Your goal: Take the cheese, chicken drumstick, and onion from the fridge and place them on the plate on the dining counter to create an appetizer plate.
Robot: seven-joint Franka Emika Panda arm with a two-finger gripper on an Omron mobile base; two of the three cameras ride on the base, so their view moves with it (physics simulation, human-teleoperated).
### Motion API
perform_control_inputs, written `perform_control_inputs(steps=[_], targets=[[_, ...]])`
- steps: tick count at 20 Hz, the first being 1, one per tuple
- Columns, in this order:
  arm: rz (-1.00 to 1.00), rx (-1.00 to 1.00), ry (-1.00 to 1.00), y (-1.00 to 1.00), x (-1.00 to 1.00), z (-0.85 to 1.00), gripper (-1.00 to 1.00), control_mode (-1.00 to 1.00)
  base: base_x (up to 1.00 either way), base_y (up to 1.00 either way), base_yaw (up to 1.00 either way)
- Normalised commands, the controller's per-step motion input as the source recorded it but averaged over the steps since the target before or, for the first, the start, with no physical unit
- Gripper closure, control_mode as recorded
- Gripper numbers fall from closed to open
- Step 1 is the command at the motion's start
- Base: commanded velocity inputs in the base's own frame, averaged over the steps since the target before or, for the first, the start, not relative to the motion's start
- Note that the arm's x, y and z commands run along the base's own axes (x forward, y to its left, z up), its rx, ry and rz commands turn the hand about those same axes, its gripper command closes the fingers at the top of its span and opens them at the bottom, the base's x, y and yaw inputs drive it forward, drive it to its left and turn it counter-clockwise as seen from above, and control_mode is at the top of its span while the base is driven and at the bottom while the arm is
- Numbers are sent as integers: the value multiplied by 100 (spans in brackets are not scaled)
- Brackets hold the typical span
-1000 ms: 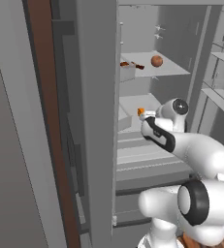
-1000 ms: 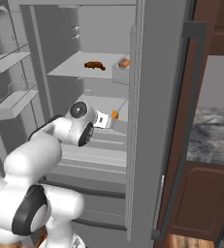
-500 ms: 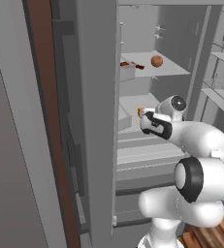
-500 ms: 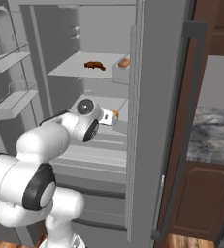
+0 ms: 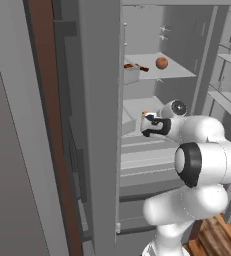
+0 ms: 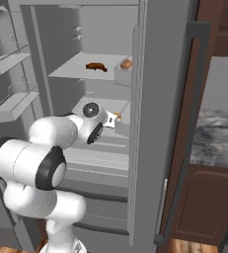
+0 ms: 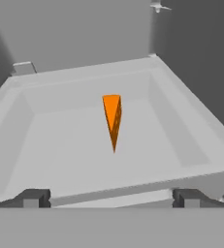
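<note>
The fridge (image 5: 103, 130) stands open. On its middle shelf lies the cheese (image 7: 113, 118), an orange wedge in a shallow grey bin (image 7: 181, 140), also seen as the cheese (image 5: 145, 113) and cheese (image 6: 117, 116). My gripper (image 7: 111, 198) is open just short of the bin's near rim, with the wedge straight ahead and nothing between its fingertips (image 7: 33, 197). From the base, the gripper (image 5: 148, 125) reaches into the shelf. One shelf up lie the chicken drumstick (image 6: 95, 66) and the onion (image 5: 161, 63). The plate is out of view.
Door racks (image 6: 14, 104) hang at the left of the right base view. The fridge's grey wall (image 6: 155, 99) stands close beside the arm. A marbled dining counter (image 6: 216, 143) over brown cabinets lies to the right. Drawers (image 5: 147, 160) sit below the shelf.
The arm has stretched further into the fridge toward the cheese, and its elbow has risen. The gripper stays open.
</note>
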Motion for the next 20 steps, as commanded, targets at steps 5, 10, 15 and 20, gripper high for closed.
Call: perform_control_inputs(steps=[5, 10, 15, 20], targets=[[0, 0, 0, 0, 39, -25, -100, -100, 0, 0, 0], [0, 0, 0, 0, 31, -20, -100, -100, 0, 0, 0], [0, 0, 2, -7, 22, -17, -100, -100, 0, 0, 0], [0, 0, 4, -10, 27, -12, -100, -100, 0, 0, 0]])
